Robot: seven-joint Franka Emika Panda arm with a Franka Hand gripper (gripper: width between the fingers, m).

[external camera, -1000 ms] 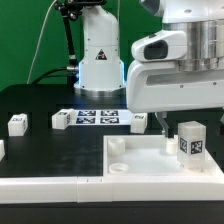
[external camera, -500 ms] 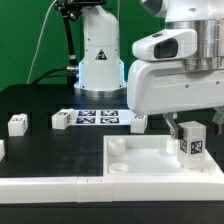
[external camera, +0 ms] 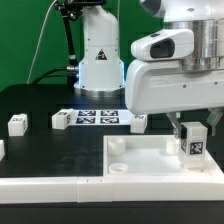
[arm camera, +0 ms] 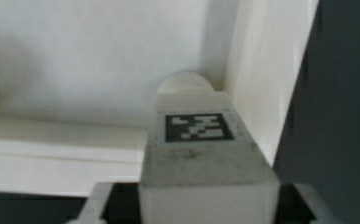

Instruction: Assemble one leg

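My gripper (external camera: 193, 133) is shut on a small white leg (external camera: 193, 143) with a black-and-white tag facing the camera. It holds the leg upright over the corner of the large white tabletop panel (external camera: 145, 160) at the exterior view's right. In the wrist view the leg (arm camera: 198, 140) runs out from between my fingers, and its far end lies over a round corner hole of the panel (arm camera: 88, 100). I cannot tell whether the leg touches the panel.
Four more white pieces lie on the black table: two (external camera: 17, 123) at the exterior view's left, one (external camera: 61, 119) and one (external camera: 139, 122) at either end of the marker board (external camera: 97, 117). The arm's white base (external camera: 98, 55) stands behind the marker board.
My gripper has closed on the leg. Everything else is unmoved.
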